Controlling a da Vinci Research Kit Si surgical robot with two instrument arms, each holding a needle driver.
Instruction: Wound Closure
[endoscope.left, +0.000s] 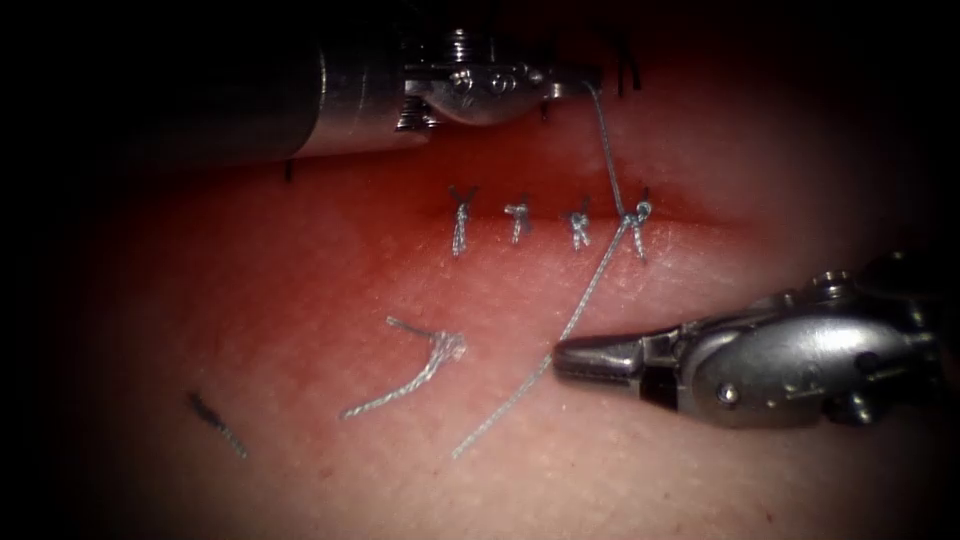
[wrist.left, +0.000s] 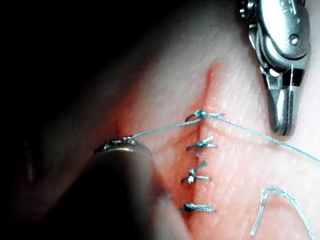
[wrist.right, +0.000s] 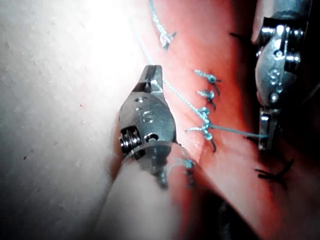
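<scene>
- Two tools: left hand (endoscope.left: 575, 80) beyond the cut, right hand (endoscope.left: 580, 358) on the near side.
- Left hand clamped on the thread (endoscope.left: 605, 150), seen in endoscope and right wrist views; thread drops from its tip to the rightmost knot (endoscope.left: 640, 213).
- Right hand closed, holding nothing; jaws pressed together, tip just beside the thread's free tail, contact not clear.
- Four stitches across the cut (endoscope.left: 545, 215), counted in the endoscope view: knots at (endoscope.left: 461, 212), (endoscope.left: 517, 212), (endoscope.left: 579, 218) and the rightmost one with the long thread attached.
- Free tail runs from the rightmost knot down-left over the near tissue (endoscope.left: 300, 300), ends loose.
- One loose cut piece of thread (endoscope.left: 415, 368), bent, lying on the tissue near side, apart from the stitches.
- One short dark thread scrap (endoscope.left: 215, 422) further left on the near tissue.
- Dark marks (endoscope.left: 628, 72) on the far tissue beside the left hand.
- Needle: cannot tell where.
- No readable writing; faint stamped mark on a tool body in the right wrist view, illegible.
- Surface: pale pork tissue, red fluid (endoscope.left: 380, 230) staining around the cut, dark surround.
</scene>
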